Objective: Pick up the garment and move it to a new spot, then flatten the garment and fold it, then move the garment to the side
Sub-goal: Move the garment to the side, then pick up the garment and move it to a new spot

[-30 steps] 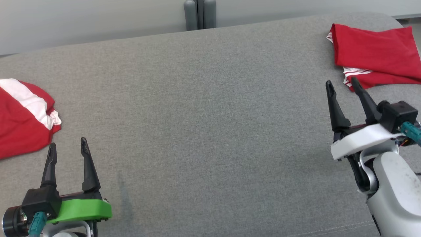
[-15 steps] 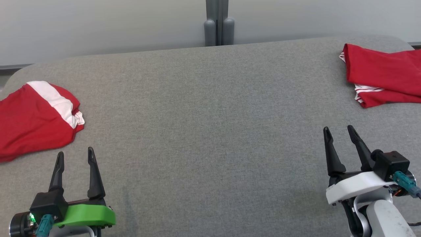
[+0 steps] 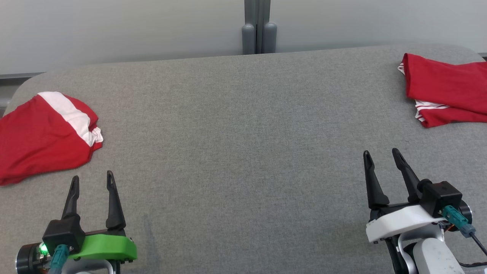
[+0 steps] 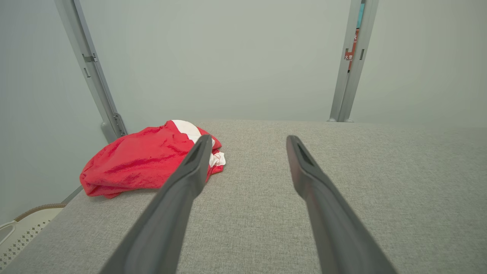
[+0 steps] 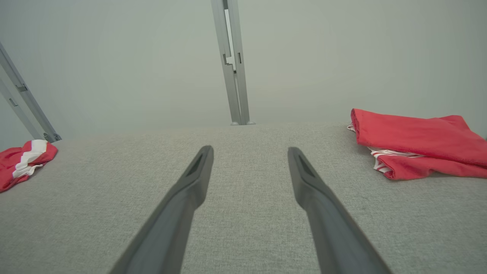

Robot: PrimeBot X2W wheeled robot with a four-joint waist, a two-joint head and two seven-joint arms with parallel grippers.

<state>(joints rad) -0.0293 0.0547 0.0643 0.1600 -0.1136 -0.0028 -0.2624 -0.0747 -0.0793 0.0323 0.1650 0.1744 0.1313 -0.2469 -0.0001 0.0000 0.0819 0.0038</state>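
The left tool (image 3: pixel 93 175) hovers over the grey fabric surface (image 3: pixel 243 133), its two dark fingers spread wide with nothing between them. Just ahead of it and off to its left lies a crumpled red garment (image 3: pixel 42 140) with a white band, bunched near the surface's left edge. In the left wrist view the garment's near hem sits behind the left fingertip, apart from it as far as I can tell. The right tool (image 3: pixel 381 151) is also spread wide and empty, above bare fabric. Ahead of it and to its right, near the far right corner, rests a folded red garment (image 3: pixel 445 87), with white-striped trim showing under its top layer. A grey post (image 3: pixel 258 34) stands beyond the far edge, ahead and between the two tools.
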